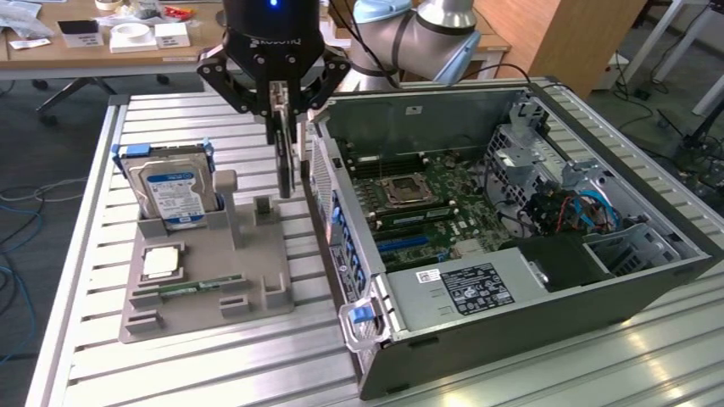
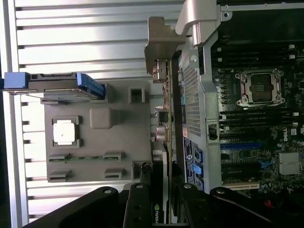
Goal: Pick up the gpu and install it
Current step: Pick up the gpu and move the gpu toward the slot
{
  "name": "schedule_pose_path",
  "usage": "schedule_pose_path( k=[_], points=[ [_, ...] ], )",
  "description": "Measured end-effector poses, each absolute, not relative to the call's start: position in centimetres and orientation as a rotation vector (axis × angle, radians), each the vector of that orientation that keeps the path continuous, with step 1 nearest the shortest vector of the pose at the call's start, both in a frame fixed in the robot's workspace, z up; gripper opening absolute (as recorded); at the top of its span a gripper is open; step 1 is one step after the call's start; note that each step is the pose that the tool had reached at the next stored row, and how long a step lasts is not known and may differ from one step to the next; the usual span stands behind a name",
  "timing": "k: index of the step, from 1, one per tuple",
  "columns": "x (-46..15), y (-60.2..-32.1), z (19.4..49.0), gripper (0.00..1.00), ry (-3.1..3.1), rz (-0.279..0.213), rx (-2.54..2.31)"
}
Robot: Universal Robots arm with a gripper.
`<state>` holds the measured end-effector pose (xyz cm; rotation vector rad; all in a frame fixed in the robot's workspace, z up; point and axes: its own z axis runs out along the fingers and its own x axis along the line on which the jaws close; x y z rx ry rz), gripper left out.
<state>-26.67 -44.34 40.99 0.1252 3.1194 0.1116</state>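
The gpu point(image 1: 286, 165) is being gripped edge-on and upright by the clenched fingers point(image 2: 142, 190) of the gripper point(image 1: 285, 114), between the grey holder tray point(image 1: 209, 301) and the open computer case point(image 1: 543, 322), probably so the thin card can meet a slot squarely. In the tray, a hard drive point(image 1: 169, 191) is being propped upright, with a processor point(image 1: 162, 261) and RAM stick point(image 1: 198, 287) being cradled in recesses. The motherboard point(image 1: 442, 212) is being housed in the case.
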Motion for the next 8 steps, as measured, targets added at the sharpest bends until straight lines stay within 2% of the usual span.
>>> schedule_pose_path(
  k=[8],
  points=[
    [-25.8,-44.33,40.99,0.27,3.119,0.112,0.125]
  ],
)
